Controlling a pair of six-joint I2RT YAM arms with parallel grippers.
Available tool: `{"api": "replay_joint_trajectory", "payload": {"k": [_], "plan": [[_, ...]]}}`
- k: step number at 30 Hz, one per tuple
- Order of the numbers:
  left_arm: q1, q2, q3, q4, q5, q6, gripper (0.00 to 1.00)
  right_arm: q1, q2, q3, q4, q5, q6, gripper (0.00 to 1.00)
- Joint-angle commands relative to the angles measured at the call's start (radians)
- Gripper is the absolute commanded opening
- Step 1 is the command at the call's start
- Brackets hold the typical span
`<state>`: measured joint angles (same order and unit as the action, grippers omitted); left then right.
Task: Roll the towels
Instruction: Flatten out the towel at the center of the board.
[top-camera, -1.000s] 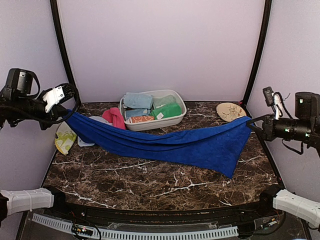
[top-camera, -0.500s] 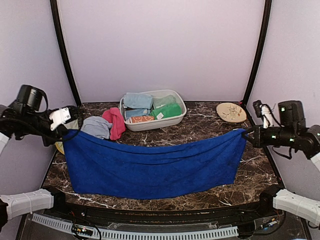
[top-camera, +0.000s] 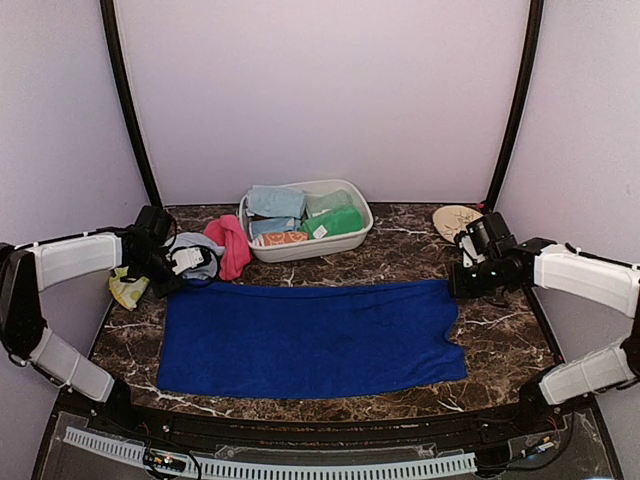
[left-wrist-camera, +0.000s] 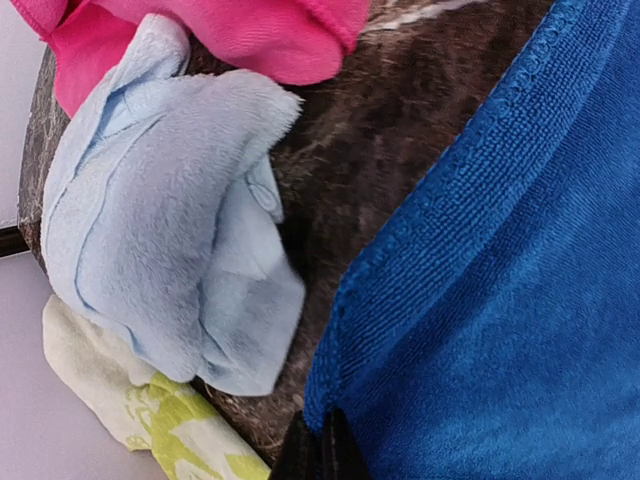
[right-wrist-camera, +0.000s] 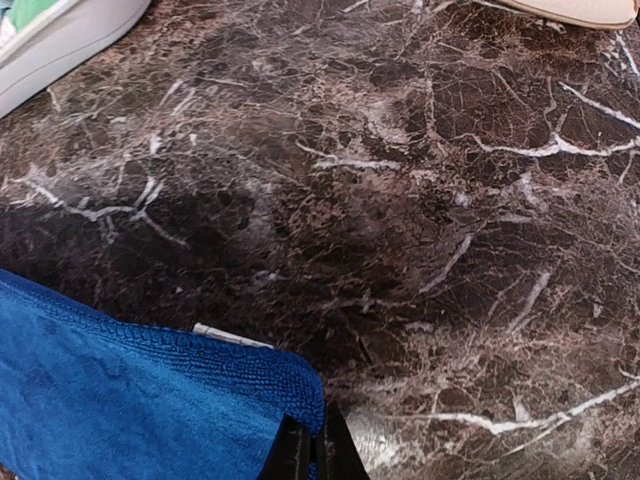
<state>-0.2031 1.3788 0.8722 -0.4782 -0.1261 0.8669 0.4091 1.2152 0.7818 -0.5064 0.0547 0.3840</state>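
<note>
Top external shows the royal blue towel (top-camera: 310, 338) partly on the table (top-camera: 500, 335) in front of the white tub (top-camera: 300, 249); left gripper (left-wrist-camera: 322, 452) and right gripper (right-wrist-camera: 308, 448) each clench a tub-side corner. It looks soft, limp, light; best taken by a short edge

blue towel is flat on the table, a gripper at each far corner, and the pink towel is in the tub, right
No: the pink towel lies on the table just left of the white tub, not in it, as the top external view shows. The royal blue towel is not flat yet either; its far edge is held up.
</note>
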Motion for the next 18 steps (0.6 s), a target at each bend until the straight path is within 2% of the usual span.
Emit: {"api": "replay_joint_trajectory", "payload": {"k": [1, 3, 5, 12, 14, 18], "plan": [[0.029, 0.09, 0.075, 0.095, 0.023, -0.015, 0.0, -0.009, 0.121, 0.024, 0.143, 0.065, 0.026, 0.0], [0.029, 0.106, 0.064, 0.087, 0.062, -0.019, 0.0, -0.009, 0.164, 0.008, 0.169, 0.048, 0.03, 0.0], [0.028, 0.11, 0.036, 0.09, 0.083, -0.016, 0.0, -0.009, 0.194, -0.004, 0.175, 0.041, 0.034, 0.08], [0.033, 0.122, -0.01, 0.121, 0.091, -0.017, 0.0, -0.02, 0.189, 0.046, 0.127, 0.074, 0.012, 0.58], [0.034, 0.13, 0.007, 0.116, 0.097, -0.028, 0.0, -0.033, 0.209, 0.097, 0.107, 0.064, -0.012, 0.63], [0.036, 0.148, 0.031, 0.102, 0.094, -0.03, 0.0, -0.073, 0.299, 0.196, 0.087, 0.014, -0.064, 0.64]]}}
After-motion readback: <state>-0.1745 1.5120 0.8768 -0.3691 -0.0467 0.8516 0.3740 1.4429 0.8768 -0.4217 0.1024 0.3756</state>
